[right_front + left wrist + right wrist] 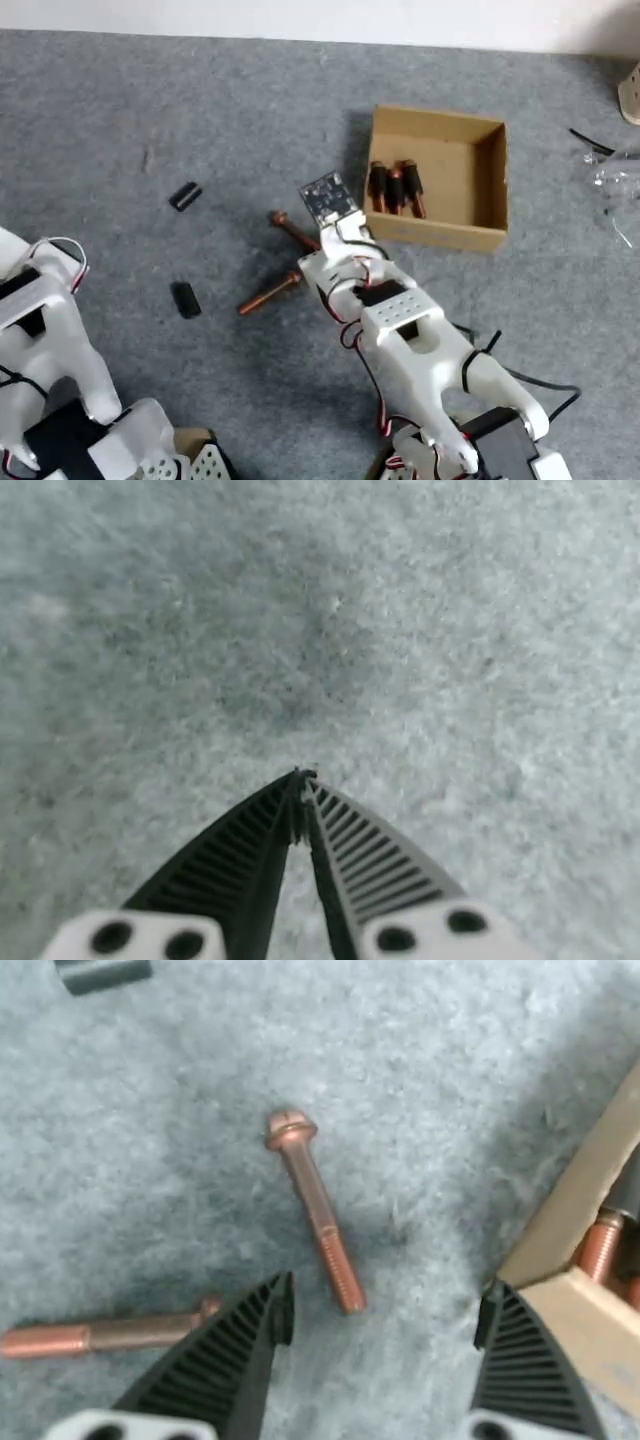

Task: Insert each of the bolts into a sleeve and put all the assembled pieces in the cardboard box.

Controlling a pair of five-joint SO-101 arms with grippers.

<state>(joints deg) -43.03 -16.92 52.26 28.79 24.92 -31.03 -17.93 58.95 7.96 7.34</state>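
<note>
An open cardboard box [488, 170] sits on the grey carpeted table [200, 100] with three bolt-and-sleeve assemblies [395, 188] lying side by side inside it, and its near corner is just beside one fingertip of the right gripper [387, 1295], whose jaws gape wide and hold nothing. A copper-coloured flanged bolt [310, 1210] lies just ahead of that gap, a second bolt [100, 1336] lies just beside the jaws, and a short black sleeve [185, 196] and a second sleeve [186, 299] rest well apart from them. The left gripper [303, 776] hangs over bare carpet with its tips pressed together on nothing.

Two bolts [268, 294], two sleeves [185, 196], maybe three boxed
</note>
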